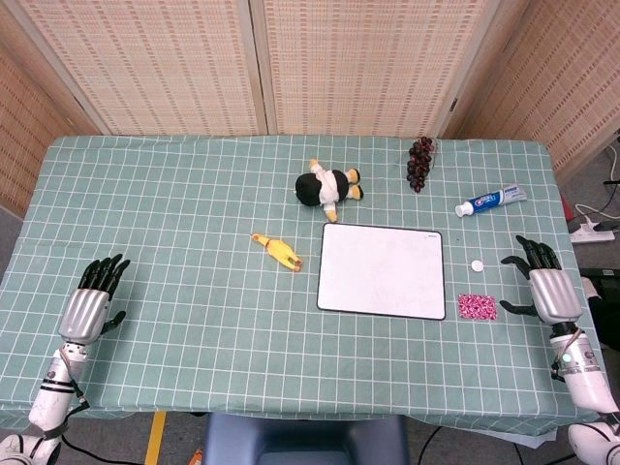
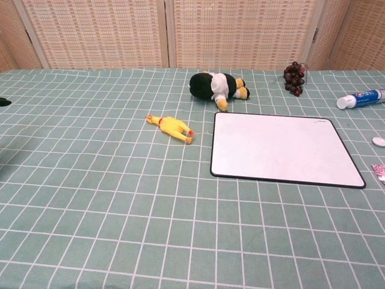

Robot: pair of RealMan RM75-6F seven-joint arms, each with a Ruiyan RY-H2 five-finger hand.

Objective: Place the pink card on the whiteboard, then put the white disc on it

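On the bench (image 1: 194, 194), under its green checked cloth, you have the whiteboard (image 1: 382, 270) lying flat right of centre, its long axis running left to right, its white face bare with a dark rim. Just off its near right corner sits the pink card (image 1: 477, 307), a small patterned rectangle lying flat with its long side also left to right, apart from the board's edge. In the chest view only a sliver of the card (image 2: 379, 173) shows at the right border. The white disc (image 1: 477, 264) rests on the cloth just right of the board's right edge, a little farther than the card; it is too small to show any marking.

Your right hand (image 1: 549, 288) hovers over the bench right of the card and disc, fingers (image 1: 531, 250) apart and pointing far, holding nothing, with the thumb reaching towards the card but not touching it. Your left hand (image 1: 93, 300) lies at the near left, well away from the task's things, fingers apart and empty.

Far right, a toothpaste tube (image 1: 491, 201) lies tilted, white cap towards the left; its blue lettering is too blurred to read. Dark grapes (image 1: 420, 162) sit at the far edge, a black and white plush toy (image 1: 329, 186) lies just beyond the board, and a yellow rubber chicken (image 1: 279, 251) lies left of the board.
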